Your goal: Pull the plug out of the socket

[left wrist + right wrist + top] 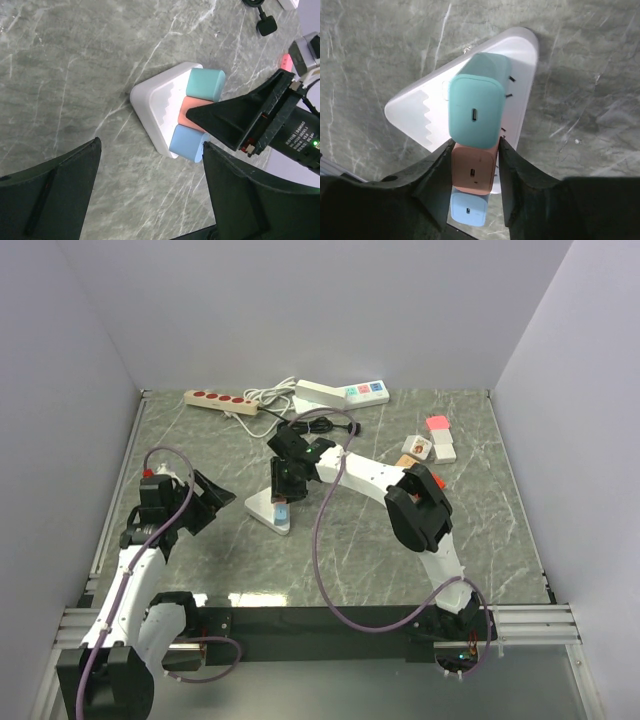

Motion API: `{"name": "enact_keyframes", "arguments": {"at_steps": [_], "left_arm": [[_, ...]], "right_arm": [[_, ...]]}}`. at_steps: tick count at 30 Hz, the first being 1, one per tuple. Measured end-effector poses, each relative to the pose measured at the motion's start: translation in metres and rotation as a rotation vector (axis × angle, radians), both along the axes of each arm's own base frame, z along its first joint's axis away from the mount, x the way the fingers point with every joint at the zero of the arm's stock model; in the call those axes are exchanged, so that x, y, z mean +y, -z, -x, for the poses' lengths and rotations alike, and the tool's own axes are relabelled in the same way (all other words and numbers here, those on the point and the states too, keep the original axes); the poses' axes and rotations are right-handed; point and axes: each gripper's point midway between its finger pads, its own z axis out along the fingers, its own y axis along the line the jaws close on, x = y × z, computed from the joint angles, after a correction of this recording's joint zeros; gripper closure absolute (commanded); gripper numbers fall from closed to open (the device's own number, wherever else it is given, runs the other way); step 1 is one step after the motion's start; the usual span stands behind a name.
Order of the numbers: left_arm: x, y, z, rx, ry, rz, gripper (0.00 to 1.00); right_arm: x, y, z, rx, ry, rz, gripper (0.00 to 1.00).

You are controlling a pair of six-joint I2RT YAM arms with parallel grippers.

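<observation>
From above, no lettering can be read. A grey-green marbled worktop (480,540) sits between plain pale walls. A black cable lies on the marble near the far edge, just in front of a white power strip with coloured switches (345,393). A beige strip with red sockets (222,400) lies toward the far left corner. Near the middle, the right gripper (283,498) stands over a white triangular socket block (260,507), with the left gripper (208,502) beside it toward the left edge. The left wrist view shows the left gripper's fingers spread wide and holding nothing, and white print on the right arm's black housing (300,132) that is too small to read. The right wrist view shows the jaws clamped on a salmon charger cube (472,172), which sits between a teal cube (475,112) and a blue cube (467,210).
</observation>
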Motion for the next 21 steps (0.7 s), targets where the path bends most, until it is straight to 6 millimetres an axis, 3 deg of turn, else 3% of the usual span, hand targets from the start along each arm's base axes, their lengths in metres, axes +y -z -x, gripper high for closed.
{"name": "enact_keyframes", "arguments": {"at_steps": [4,5,8,21], "left_arm": [[-0.002,-0.001,0.001,-0.002,0.011,0.009,0.12],[-0.003,-0.001,0.001,-0.003,0.014,0.011,0.12],[-0.005,0.000,0.002,-0.005,0.032,0.015,0.13],[-0.023,0.044,0.001,0.145,0.217,0.047,0.14]], "right_arm": [[0.001,0.003,0.000,0.008,0.004,-0.001,0.66],[0.001,0.003,0.000,0.009,0.004,0.000,0.80],[0.001,0.003,0.000,0.009,0.004,-0.001,1.00],[0.005,0.000,0.013,0.052,-0.150,-0.102,1.00]]}}
